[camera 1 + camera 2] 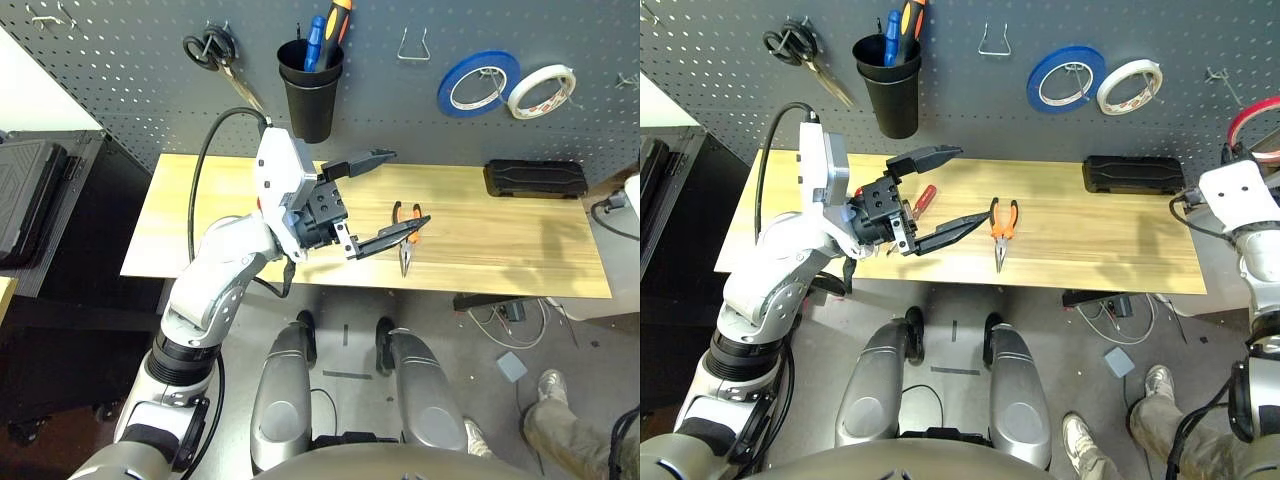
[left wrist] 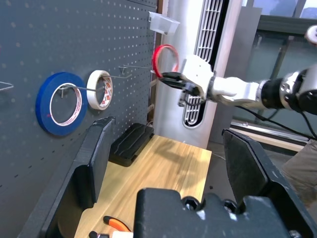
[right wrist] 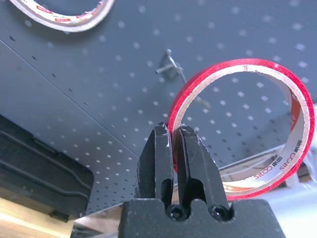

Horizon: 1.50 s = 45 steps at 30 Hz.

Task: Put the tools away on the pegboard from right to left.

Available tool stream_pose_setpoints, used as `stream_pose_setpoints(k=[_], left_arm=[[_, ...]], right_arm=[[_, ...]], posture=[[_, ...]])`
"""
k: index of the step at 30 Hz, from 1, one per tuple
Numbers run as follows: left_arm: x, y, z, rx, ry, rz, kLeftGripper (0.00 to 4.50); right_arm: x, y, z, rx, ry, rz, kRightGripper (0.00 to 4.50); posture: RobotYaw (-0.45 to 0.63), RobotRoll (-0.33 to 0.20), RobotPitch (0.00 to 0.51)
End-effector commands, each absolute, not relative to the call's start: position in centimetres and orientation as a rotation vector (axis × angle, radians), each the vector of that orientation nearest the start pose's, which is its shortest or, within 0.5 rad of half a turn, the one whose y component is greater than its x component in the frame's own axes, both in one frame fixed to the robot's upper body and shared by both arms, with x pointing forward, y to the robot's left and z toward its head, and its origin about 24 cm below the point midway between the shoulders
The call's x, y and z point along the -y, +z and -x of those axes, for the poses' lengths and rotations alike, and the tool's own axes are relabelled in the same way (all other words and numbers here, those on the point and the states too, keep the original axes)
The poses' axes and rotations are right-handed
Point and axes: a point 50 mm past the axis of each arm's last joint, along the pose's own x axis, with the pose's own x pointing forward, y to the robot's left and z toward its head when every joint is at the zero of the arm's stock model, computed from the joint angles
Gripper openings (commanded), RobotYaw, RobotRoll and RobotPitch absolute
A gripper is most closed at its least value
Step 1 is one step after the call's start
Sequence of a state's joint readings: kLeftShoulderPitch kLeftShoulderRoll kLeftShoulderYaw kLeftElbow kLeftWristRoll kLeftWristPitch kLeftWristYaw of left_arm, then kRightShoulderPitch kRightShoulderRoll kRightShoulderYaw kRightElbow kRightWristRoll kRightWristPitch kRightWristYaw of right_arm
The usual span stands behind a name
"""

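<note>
My right gripper (image 3: 173, 131) is shut on the edge of a thin red tape ring (image 3: 237, 67), holding it up close to the dark grey pegboard (image 1: 120, 80) beside a bare metal hook (image 3: 173, 64) at the far right. On the wooden table (image 1: 500, 240) lie orange-and-black-handled pliers (image 1: 1000, 225) and a small red-handled screwdriver (image 1: 925, 198). My left gripper (image 1: 975, 185) hovers open high above the table, nothing between its fingers (image 2: 96, 158).
On the pegboard hang black-handled scissors (image 1: 215, 55), a black cup (image 1: 310, 85) with screwdrivers, an empty wire hook (image 1: 413, 45), a blue tape roll (image 1: 478, 82) and a white one (image 1: 541, 90). A black case (image 1: 535, 178) lies at the table's back right. A person's shoe (image 1: 555, 390) is on the floor.
</note>
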<state>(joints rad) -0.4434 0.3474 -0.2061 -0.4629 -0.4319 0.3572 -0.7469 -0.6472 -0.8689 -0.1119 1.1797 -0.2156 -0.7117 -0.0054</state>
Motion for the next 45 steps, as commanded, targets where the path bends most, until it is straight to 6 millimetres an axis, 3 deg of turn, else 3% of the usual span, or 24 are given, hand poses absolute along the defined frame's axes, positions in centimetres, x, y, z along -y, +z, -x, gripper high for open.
stream_pose_setpoints(k=[1,11,15,24,34,39,45], left_arm=[[-7.1,20.2,-24.0,0.399,-1.266,-0.192,4.5],[-7.1,19.9,-24.1,0.378,-1.252,-0.209,4.5],[-7.1,19.8,-24.2,0.373,-1.243,-0.221,4.5],[-7.5,19.0,-24.2,0.318,-1.216,-0.238,4.5],[-8.8,16.4,-25.3,0.055,-1.17,-0.379,4.5],[-9.8,14.6,-26.1,-0.093,-1.11,-0.475,4.5],[-10.7,13.4,-26.5,-0.205,-1.064,-0.529,4.5]], right_arm=[[38.1,15.4,-31.3,0.086,-0.26,0.889,0.02],[35.9,17.2,-35.5,-0.038,-0.344,0.804,0.02],[36.0,17.3,-35.6,-0.035,-0.403,0.773,1.19],[37.0,13.0,-32.6,0.015,-0.365,0.676,4.38],[33.1,6.3,-30.3,-0.106,0.047,0.419,4.45],[29.5,5.1,-30.4,-0.211,0.162,0.28,4.45],[24.1,5.5,-30.4,-0.37,0.263,0.075,4.45]], posture=[[0.14,0.0,0.26],[0.15,0.0,0.263],[0.16,0.0,0.264],[0.18,0.0,0.272],[0.17,0.0,0.276],[0.16,0.0,0.279],[0.16,0.0,0.283]])
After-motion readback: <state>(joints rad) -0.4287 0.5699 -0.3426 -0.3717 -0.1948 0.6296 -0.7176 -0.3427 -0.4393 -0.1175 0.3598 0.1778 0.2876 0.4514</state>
